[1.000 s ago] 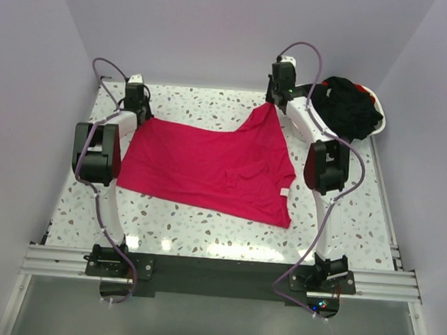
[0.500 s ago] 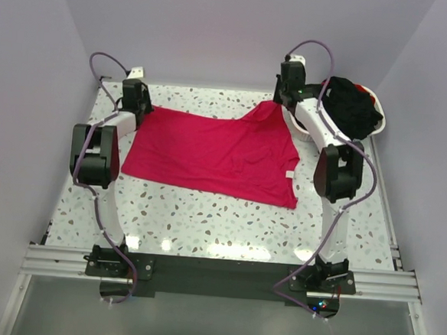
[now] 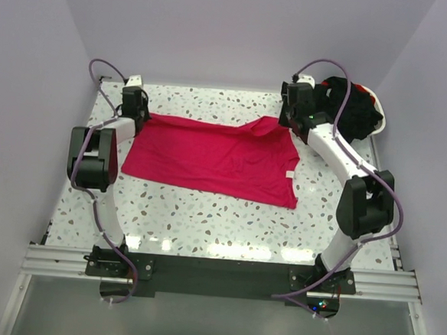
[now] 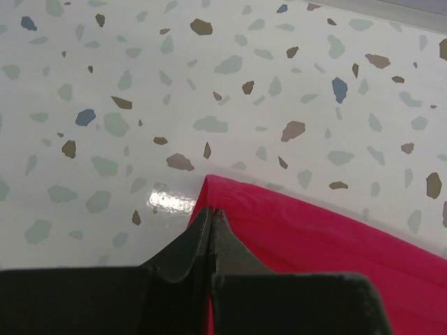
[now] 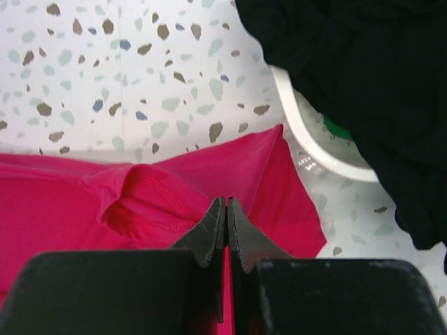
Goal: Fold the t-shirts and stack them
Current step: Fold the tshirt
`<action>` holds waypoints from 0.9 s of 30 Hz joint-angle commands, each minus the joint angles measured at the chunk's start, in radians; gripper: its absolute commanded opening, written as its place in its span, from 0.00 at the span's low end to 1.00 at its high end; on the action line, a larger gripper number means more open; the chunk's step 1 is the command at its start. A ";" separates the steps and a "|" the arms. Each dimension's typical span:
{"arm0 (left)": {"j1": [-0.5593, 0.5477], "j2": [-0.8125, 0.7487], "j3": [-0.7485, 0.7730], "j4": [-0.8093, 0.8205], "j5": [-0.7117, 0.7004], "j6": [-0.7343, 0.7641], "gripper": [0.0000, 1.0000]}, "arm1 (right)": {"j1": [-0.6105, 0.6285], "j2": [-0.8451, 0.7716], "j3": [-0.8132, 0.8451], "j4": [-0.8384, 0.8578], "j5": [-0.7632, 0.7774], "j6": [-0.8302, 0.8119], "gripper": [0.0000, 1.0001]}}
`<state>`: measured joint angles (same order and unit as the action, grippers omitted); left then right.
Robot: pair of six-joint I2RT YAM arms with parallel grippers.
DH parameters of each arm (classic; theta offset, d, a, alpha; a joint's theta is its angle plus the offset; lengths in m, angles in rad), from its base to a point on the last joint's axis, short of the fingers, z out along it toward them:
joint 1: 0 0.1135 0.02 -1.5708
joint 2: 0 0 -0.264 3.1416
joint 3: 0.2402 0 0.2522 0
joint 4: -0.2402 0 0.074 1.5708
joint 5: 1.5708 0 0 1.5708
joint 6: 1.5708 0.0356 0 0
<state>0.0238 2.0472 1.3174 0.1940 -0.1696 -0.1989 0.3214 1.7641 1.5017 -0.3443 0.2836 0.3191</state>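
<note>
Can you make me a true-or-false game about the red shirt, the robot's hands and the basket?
1. The red t-shirt lies spread out on the table. True.
2. The left hand and right hand are wide open. False: both are shut, pinching the red t-shirt's far edge.
3. The black t-shirts are piled in the white basket. True.
4. The red t-shirt is folded into a small square. False: it is not yet folded.
</note>
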 commanded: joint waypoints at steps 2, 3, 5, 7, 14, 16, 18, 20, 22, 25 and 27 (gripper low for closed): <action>0.001 -0.082 -0.021 0.025 -0.073 -0.004 0.00 | 0.022 -0.101 -0.104 0.004 0.048 0.028 0.00; 0.001 -0.085 -0.030 0.024 -0.076 -0.005 0.00 | 0.027 -0.112 -0.121 0.004 0.052 0.031 0.00; -0.001 -0.094 -0.037 0.019 -0.083 -0.011 0.00 | 0.039 -0.136 -0.161 -0.001 0.057 0.032 0.00; -0.001 -0.105 -0.053 0.019 -0.093 -0.016 0.00 | 0.048 -0.158 -0.190 -0.013 0.072 0.034 0.00; -0.004 -0.136 -0.101 0.024 -0.096 -0.034 0.00 | 0.090 -0.216 -0.284 -0.033 0.121 0.057 0.00; -0.007 -0.140 -0.107 0.022 -0.096 -0.034 0.00 | 0.093 -0.244 -0.308 -0.036 0.121 0.060 0.00; -0.010 -0.142 -0.113 0.013 -0.100 -0.039 0.00 | 0.105 -0.262 -0.324 -0.041 0.129 0.061 0.00; -0.010 -0.145 -0.118 -0.002 -0.107 -0.042 0.00 | 0.117 -0.285 -0.347 -0.045 0.140 0.064 0.00; -0.012 -0.153 -0.124 -0.008 -0.117 -0.053 0.00 | 0.122 -0.296 -0.366 -0.055 0.144 0.067 0.00; -0.013 -0.170 -0.144 -0.011 -0.125 -0.071 0.00 | 0.131 -0.314 -0.397 -0.055 0.147 0.074 0.00; -0.015 -0.177 -0.159 -0.014 -0.126 -0.079 0.00 | 0.134 -0.324 -0.412 -0.055 0.149 0.077 0.00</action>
<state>0.0128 1.9362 1.1740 0.1665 -0.2672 -0.2443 0.4477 1.4792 1.1156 -0.4007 0.3893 0.3752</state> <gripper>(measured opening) 0.018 0.011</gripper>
